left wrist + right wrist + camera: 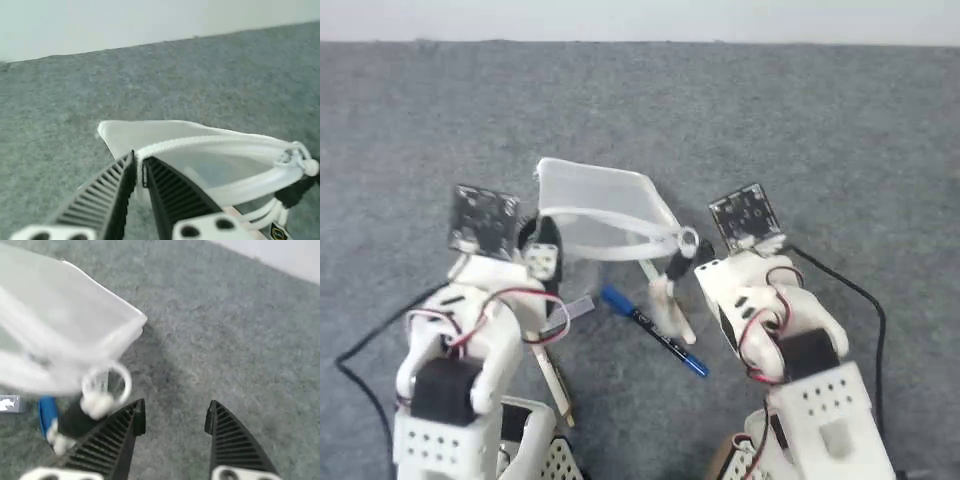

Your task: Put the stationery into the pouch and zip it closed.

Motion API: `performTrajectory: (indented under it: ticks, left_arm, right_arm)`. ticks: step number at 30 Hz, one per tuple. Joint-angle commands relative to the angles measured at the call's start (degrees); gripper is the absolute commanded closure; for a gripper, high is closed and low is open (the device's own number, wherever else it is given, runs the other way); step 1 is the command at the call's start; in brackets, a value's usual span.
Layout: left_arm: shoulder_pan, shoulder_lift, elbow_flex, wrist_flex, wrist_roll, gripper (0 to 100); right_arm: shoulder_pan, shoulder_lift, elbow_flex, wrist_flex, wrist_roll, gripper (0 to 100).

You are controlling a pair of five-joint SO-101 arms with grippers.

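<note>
A translucent white pouch [600, 212] hangs above the grey carpet, its zipper mouth facing the arms. My left gripper [139, 169] is shut on the pouch's zipper edge [165, 147] at the corner away from the pull, also seen from above [544, 250]. The zipper pull with its ring [106, 386] hangs at the other corner [687, 240]. My right gripper [175, 416] stands open just beside the pull, with nothing between its fingers. A blue pen [655, 331] lies on the carpet between the arms. A wooden pencil [558, 384] lies by the left arm.
A pale stick-shaped thing [667, 296] lies beside the blue pen under the right gripper. A small grey piece [578, 308] rests near the left arm. Black cables [865, 300] trail at both outer sides. Open carpet [800, 130] stretches beyond the pouch.
</note>
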Motion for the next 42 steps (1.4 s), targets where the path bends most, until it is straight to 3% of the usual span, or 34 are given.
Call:
performTrajectory:
  ticks: [1,6,22,28,42]
  left_arm:
    - [-7.56,5.45,-9.19,0.09,0.88,99]
    - [-14.33,11.16,-13.49,1.14,0.79,99]
    - [-26.02,20.13,-15.52,3.43,5.45,99]
    - [-31.65,19.78,-15.60,3.60,6.51,99]
    - [-33.93,19.78,-15.16,3.69,6.86,99]
  right_arm:
    - [0.48,5.14,-4.92,-1.19,0.44,82.1]
    - [0.22,11.74,-7.91,-1.01,0.35,82.1]
    - [-4.88,28.97,-16.79,-0.92,0.09,82.2]
    - [-5.93,32.40,-19.87,-1.27,-5.36,82.2]
    - [-9.80,51.74,-35.08,-0.92,-5.54,82.2]
